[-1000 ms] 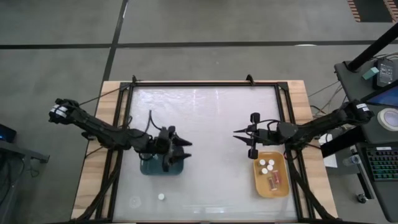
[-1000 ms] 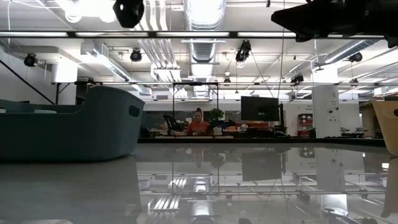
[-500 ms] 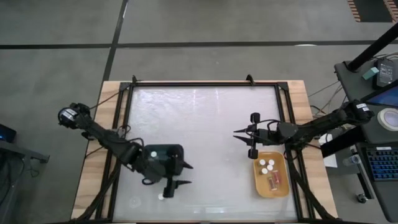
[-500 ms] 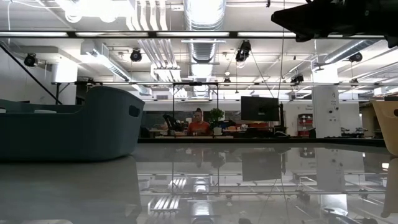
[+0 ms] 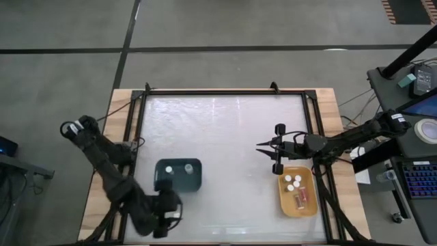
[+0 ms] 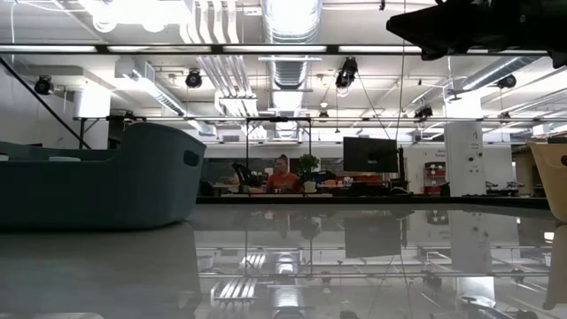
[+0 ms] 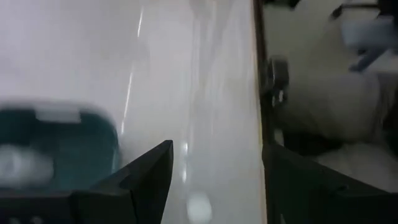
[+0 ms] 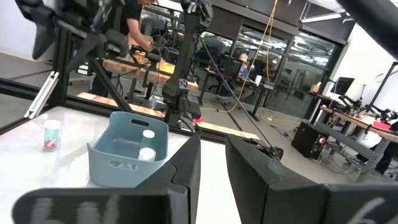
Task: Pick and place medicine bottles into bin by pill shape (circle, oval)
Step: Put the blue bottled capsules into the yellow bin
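Note:
The dark teal tray [image 5: 194, 183] stands left of the table's middle with two white-capped bottles [image 5: 168, 169] in it; it also shows in the low view [image 6: 97, 177] and the right wrist view [image 8: 112, 158]. My left gripper [image 5: 166, 217] is open near the table's near-left edge. In the left wrist view [image 7: 214, 152] its fingers stand on either side of a blurred white bottle [image 7: 199, 205] on the table, apart from it. That loose bottle also shows in the right wrist view [image 8: 51, 134]. My right gripper [image 5: 261, 148] hangs beside the yellow-orange tray [image 5: 313, 205], open by a narrow gap and empty.
The yellow-orange tray holds several bottles [image 5: 293, 182], white-capped and reddish. A black frame [image 5: 225, 91] runs round the glossy table top. The wooden border [image 5: 102, 164] lies outside it. A person sits far off in the room behind [image 6: 283, 175].
My left gripper has gone from above the teal tray toward the table's near edge and a little left, down over the loose bottle. The teal tray, covered before, now shows two bottles.

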Tool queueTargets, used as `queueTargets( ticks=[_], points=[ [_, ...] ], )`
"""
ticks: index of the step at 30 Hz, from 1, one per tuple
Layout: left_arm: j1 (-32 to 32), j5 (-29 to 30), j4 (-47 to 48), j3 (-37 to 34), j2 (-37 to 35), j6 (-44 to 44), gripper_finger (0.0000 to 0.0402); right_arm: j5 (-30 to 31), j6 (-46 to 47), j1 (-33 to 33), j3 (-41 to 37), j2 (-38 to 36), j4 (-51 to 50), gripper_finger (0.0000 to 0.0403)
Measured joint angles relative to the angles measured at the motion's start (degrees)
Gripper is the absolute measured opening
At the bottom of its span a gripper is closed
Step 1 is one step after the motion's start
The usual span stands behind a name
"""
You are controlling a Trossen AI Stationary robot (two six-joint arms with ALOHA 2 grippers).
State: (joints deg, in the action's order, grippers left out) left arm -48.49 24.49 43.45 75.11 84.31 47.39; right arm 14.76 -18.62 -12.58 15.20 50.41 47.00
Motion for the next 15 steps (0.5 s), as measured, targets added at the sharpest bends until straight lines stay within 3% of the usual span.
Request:
queueTargets(
  ticks=[7,15],
  points=[
    [-9.5,0.07,10.52,-0.62,0.85,15.79,0.0231,0.0,0.68,0.0,0.0,0.0,-0.02,0.0068],
    [-12.48,0.85,10.5,-3.37,7.15,19.83,0.0231,0.0,0.69,0.0,0.0,0.02,0.0,0.0068]
  ],
)
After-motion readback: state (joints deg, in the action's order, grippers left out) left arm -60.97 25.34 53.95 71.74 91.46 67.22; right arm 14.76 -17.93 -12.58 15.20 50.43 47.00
